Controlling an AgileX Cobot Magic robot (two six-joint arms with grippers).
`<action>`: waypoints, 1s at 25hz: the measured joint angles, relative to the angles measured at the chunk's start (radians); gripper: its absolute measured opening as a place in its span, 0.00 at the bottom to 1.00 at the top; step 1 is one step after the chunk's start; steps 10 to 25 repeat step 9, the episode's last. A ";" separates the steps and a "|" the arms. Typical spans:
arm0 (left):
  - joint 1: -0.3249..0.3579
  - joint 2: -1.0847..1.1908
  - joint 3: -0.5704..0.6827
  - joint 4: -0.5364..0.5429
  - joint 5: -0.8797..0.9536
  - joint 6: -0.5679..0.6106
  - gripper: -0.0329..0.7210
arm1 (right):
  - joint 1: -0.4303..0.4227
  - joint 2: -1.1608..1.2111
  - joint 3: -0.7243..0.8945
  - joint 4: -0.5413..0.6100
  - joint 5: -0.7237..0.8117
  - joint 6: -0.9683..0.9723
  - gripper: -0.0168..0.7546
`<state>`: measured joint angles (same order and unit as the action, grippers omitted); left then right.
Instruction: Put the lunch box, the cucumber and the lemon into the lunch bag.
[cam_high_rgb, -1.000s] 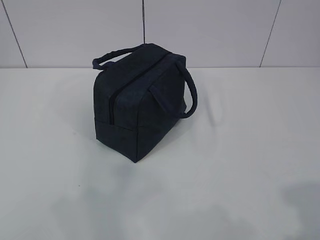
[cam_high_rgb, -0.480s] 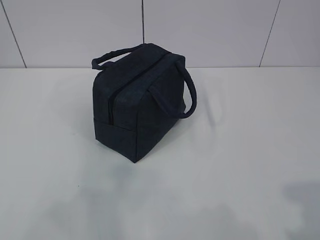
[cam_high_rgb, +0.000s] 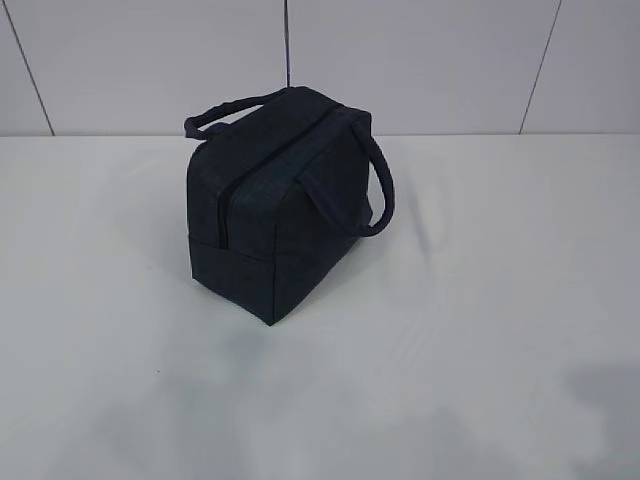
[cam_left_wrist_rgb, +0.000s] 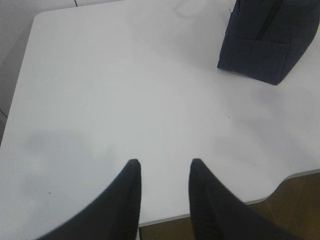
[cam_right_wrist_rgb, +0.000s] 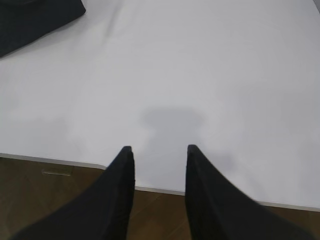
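Waiting beside a zipped lunch bag

Standing alone near mid-bench (cam_high_rgb: 480, 300), lunch bag (cam_high_rgb: 275, 200) zipped shut, handles flopped to the sides. Lunch box, cucumber, lemon nowhere in view; probably already packed inside, though impossible to confirm. Left gripper (cam_left_wrist_rgb: 165, 170) and right gripper (cam_right_wrist_rgb: 159, 156) well clear of bag, jaws apart, holding nothing.

The bag (cam_high_rgb: 280, 200) stands on the table (cam_high_rgb: 480, 300) — left of centre. A wall (cam_high_rgb: 420, 60) rises behind the table — both grippers hang over its near edge.
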<state>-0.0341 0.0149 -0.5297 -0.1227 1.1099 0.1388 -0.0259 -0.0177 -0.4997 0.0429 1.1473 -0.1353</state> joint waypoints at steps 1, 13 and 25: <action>0.000 0.000 0.000 0.000 0.000 0.000 0.36 | 0.000 0.000 0.000 0.000 0.000 0.000 0.39; 0.000 0.000 0.000 0.000 0.000 0.000 0.36 | 0.000 0.000 0.000 0.000 0.000 0.000 0.39; 0.000 0.000 0.000 0.000 0.000 0.000 0.36 | 0.000 0.000 0.000 0.000 0.000 0.000 0.39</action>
